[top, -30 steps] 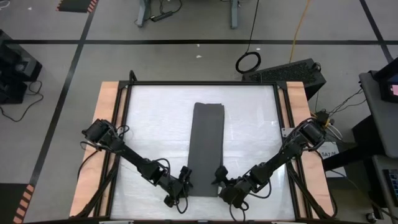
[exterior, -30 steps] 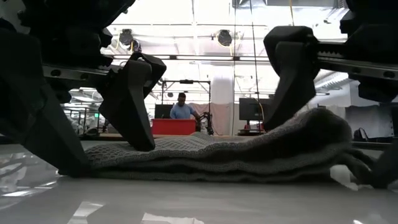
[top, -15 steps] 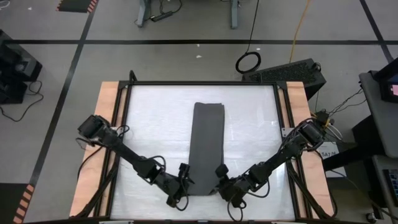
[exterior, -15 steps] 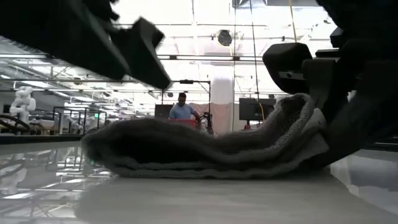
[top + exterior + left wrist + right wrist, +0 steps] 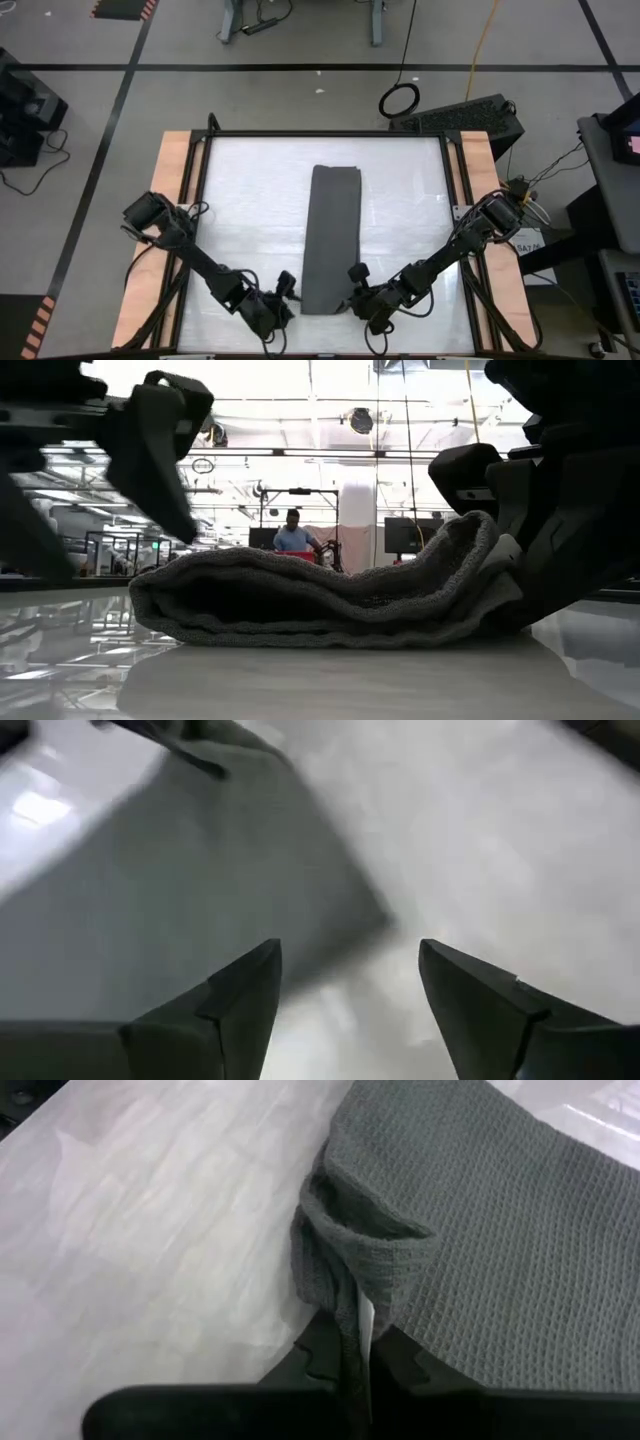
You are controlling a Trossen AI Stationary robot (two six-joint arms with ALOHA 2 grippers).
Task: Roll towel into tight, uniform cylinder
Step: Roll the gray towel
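The towel [image 5: 331, 238] lies as a long folded strip down the middle of the worktop [image 5: 250, 200], its far short edge toward 12 o'clock and its near edge at 6 o'clock, between the two arms. The right end effector [image 5: 362, 1342] has clamped its fingers tight on the near corner at the 5 o'clock side; the wrist view shows the cloth bunched into a small fold that rises from between the closed fingers, and the low view shows that corner lifted off the surface. The left end effector [image 5: 281, 290] hangs just beside the opposite near corner at 7 o'clock, fingers spread and empty, not touching the fabric.

My reading is that the roll is only at its start: one corner gripped, no turn made yet. The next move calls for the left end effector to take its corner too, so both can lift the near edge evenly and turn it over toward 12 o'clock; a one-sided pull would likely skew the cylinder.
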